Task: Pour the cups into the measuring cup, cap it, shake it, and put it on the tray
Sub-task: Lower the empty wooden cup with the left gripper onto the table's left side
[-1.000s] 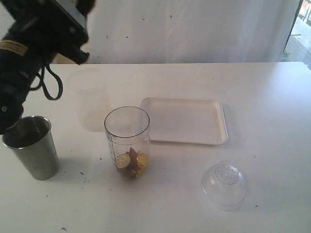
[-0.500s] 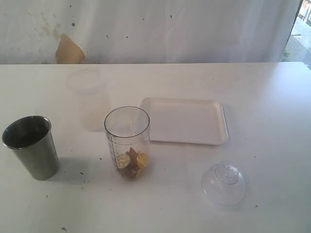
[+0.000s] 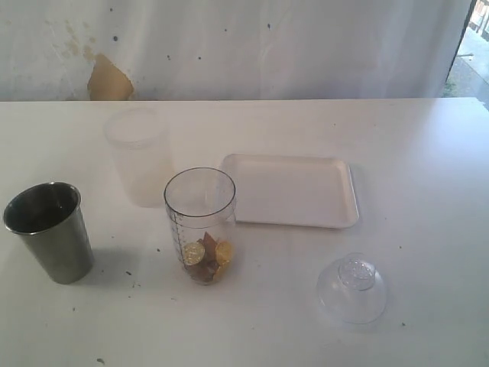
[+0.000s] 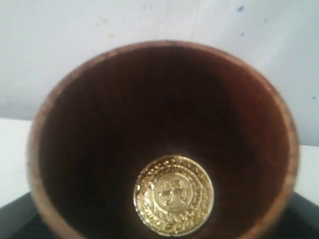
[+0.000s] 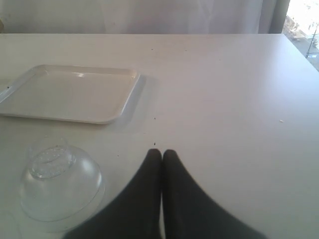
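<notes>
The measuring cup (image 3: 200, 225) stands upright mid-table with gold coins (image 3: 206, 256) in its bottom. One steel cup (image 3: 50, 233) stands upright to its left. The white tray (image 3: 290, 191) lies bare behind and right of the measuring cup. A second cup (image 4: 99, 124) fills the left wrist view, its mouth toward the camera and lifted against the wall, with one gold coin (image 4: 173, 195) stuck inside. My left gripper holds it, and only dark finger parts (image 4: 17, 221) show. My right gripper (image 5: 162, 153) is shut and empty, low over the table beside the clear dome lid (image 5: 60, 181).
A frosted plastic cup (image 3: 139, 157) stands behind the measuring cup. The dome lid (image 3: 351, 290) rests on the table in front of the tray's right end. Neither arm shows in the exterior view. A curtain hangs behind the table's far edge.
A second ago my left arm hung over the table's left side in the exterior view; it has since moved out of that view. Nothing on the table has shifted.
</notes>
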Controlling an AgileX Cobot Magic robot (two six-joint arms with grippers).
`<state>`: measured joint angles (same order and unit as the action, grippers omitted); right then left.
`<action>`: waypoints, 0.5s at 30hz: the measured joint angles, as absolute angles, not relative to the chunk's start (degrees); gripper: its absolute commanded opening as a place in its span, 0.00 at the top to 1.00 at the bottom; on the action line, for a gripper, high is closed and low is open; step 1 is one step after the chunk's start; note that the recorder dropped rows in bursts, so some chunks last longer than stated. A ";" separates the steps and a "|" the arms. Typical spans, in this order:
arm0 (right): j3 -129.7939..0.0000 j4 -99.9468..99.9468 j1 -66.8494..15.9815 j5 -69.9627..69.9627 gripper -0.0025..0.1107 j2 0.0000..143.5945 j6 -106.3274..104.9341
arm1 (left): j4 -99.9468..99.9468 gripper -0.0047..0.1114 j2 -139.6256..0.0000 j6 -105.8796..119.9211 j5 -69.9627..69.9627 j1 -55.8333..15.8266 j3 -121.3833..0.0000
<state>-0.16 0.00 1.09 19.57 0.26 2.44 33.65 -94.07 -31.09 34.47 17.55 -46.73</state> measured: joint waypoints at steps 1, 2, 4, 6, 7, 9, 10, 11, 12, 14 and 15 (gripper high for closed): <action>-0.16 0.00 1.09 19.57 0.98 0.26 2.44 | 33.31 0.96 -94.19 -30.21 35.05 17.55 -46.85; -0.16 0.00 1.09 19.57 0.98 0.26 2.44 | 32.04 0.96 -94.34 -29.13 34.88 17.55 -47.18; -0.16 0.00 1.09 19.57 0.98 0.26 2.44 | 28.15 0.96 -95.40 -26.99 33.45 17.55 -47.44; -0.16 0.00 1.09 19.57 0.98 0.26 2.44 | 25.19 0.96 -98.22 -25.52 32.04 17.67 -47.44; -0.16 0.00 1.09 19.57 0.98 0.26 2.44 | 25.90 0.96 -99.51 -25.37 31.76 17.67 -47.44; -0.16 0.00 1.09 19.57 0.98 0.26 2.44 | 31.79 0.89 -104.34 -24.75 35.31 17.67 -47.44; -0.16 0.00 1.09 19.57 0.98 0.26 2.44 | 34.26 0.81 -106.92 -24.45 38.87 17.67 -47.55; -0.16 0.00 1.09 19.57 0.98 0.26 2.44 | 35.80 0.64 -109.10 -24.19 41.62 17.67 -47.83; -0.16 0.00 1.09 19.57 0.98 0.26 2.44 | 37.31 0.55 -112.46 -23.90 45.18 17.67 -48.52; -0.16 0.00 1.09 19.57 0.98 0.26 2.44 | 38.23 0.24 -117.02 -23.56 47.79 17.67 -50.30; -0.16 0.00 1.09 19.57 0.98 0.26 2.44 | 39.20 0.23 -119.05 -23.44 48.82 17.67 -51.49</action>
